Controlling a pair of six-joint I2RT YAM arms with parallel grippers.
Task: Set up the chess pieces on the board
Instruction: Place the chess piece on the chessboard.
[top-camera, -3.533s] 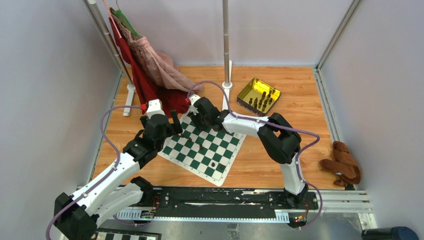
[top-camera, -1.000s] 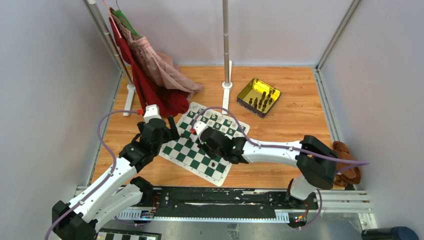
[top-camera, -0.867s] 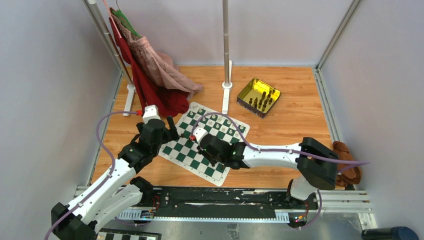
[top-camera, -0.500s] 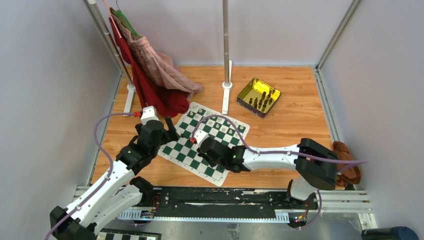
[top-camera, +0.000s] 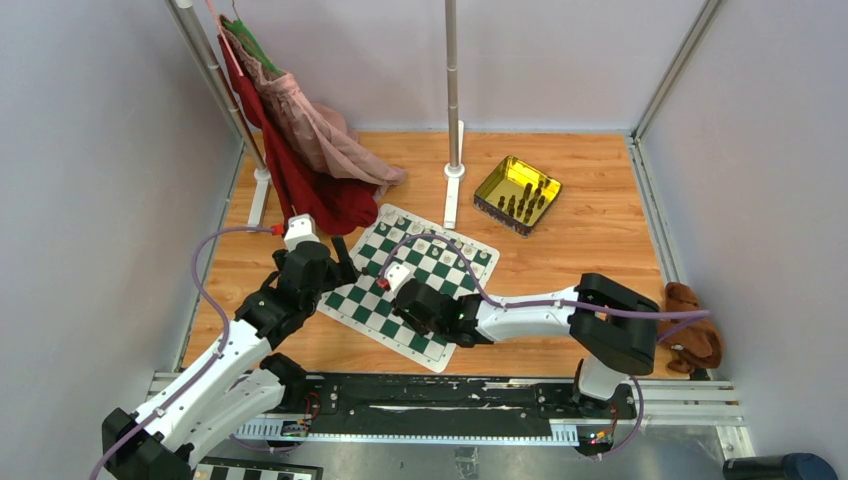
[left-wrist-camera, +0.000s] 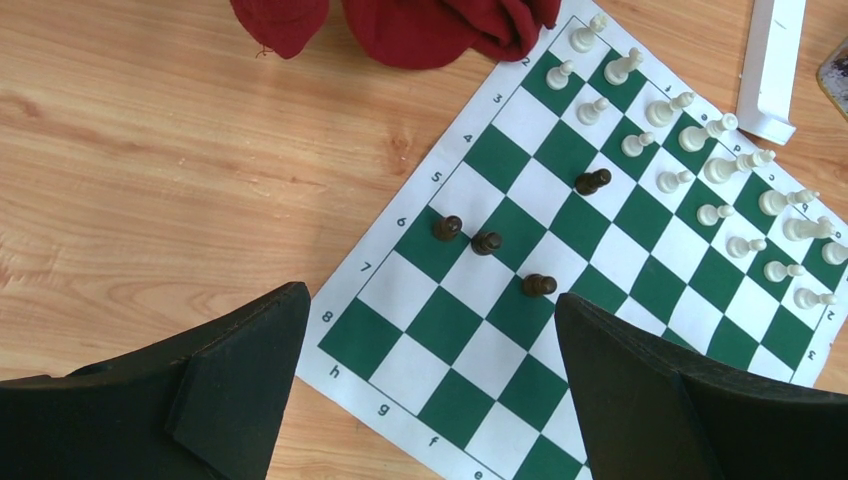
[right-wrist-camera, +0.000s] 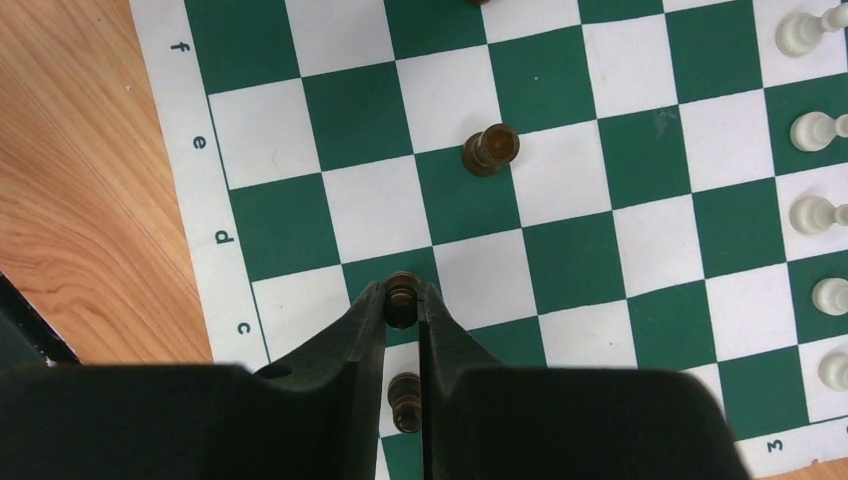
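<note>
Right gripper (right-wrist-camera: 402, 303) is clamped on a small dark brown chess piece (right-wrist-camera: 402, 288), one finger on each side. It sits right over the flat green-and-white checkered board (right-wrist-camera: 560, 260), at the squares next to the border letter c. Honestly can't tell if that piece is touching the board or hanging just above it. A second dark piece (right-wrist-camera: 405, 400) stands just beside it toward the board's numbered edge, peeking out of the gap between the fingers. Left gripper (left-wrist-camera: 430, 305) is spread wide with nothing in it, hovering above the board's corner by the h and 8 marks. From there you can see a few scattered dark pieces (left-wrist-camera: 486, 243) standing on the board near the 5 and 6 marks, and two rows of cream pieces (left-wrist-camera: 700, 150) lined along the opposite edge. A dark red cloth (left-wrist-camera: 430, 20) butts up against the board's corner by the 2 mark. A tin with a shiny yellow inside and more dark pieces sits on the wooden worktop (left-wrist-camera: 150, 150), well apart from the board's far side.
</note>
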